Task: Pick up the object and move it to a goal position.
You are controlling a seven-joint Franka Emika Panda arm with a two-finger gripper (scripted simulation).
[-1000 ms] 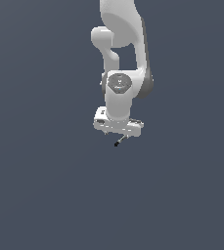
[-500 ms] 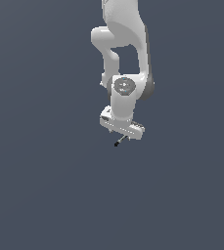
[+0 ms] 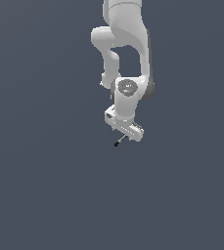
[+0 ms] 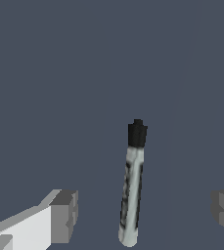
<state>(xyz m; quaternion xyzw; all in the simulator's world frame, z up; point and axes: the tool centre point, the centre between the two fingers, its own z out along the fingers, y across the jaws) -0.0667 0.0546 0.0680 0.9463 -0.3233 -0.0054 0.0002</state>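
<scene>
My gripper (image 4: 143,215) is spread, the stick (image 4: 132,195) lying between its fingers (image 4: 64,215), apparently untouched; no tabletop edges show.

- The floor (image 3: 40,195) is one flat dark blue-grey color.
- It fills the exterior view from the top edge to the bottom edge, with no lines or marks on it.
- The light is soft and even.
- The wrist view shows the same plain dark floor (image 4: 45,73) all over.
</scene>
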